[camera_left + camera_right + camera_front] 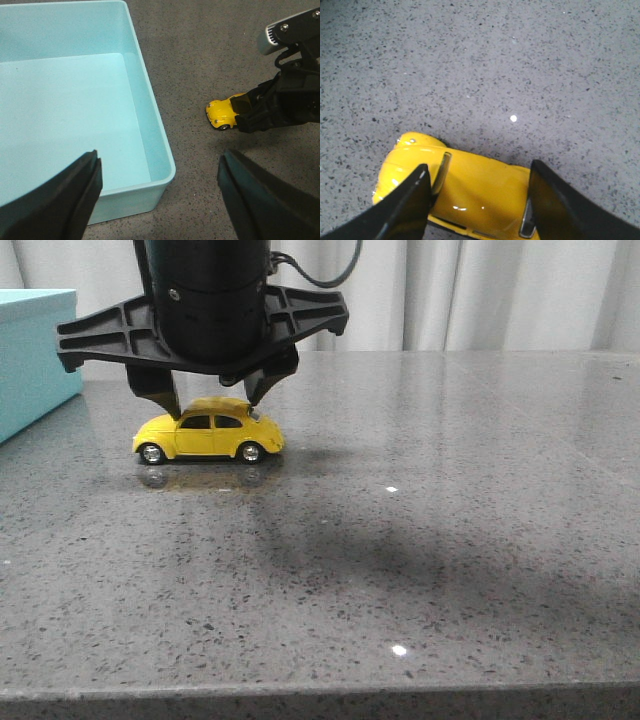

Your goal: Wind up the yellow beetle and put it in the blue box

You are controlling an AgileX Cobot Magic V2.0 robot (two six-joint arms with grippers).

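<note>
Front view: the beetle stands on its wheels on the grey speckled counter, left of centre in the frame, side-on to the camera. The right hand hangs straight above it from the top of the frame. Its two dark fingers point down with their tips at roof height, one at each end of the roof, spread apart with the roof between them. Whether the tips touch the car cannot be told here. A corner of the box shows at the left edge, well apart from the car. A pale curtain fills the background.

Left wrist view: the box takes up the left half of the frame, open at the top, with only its smooth pale floor showing inside. The left hand shows at the bottom of the frame, its two dark fingers spread wide with nothing between them. One finger lies over the box's near edge and the other over bare counter. At mid right, the beetle sits on the counter near the box but clear of it. Its far part is hidden under the right hand.

Right wrist view: the beetle fills the lower middle of the frame on the counter, seen from above. The right hand has its fingers spread, one over each end of the roof. Contact cannot be told.
</note>
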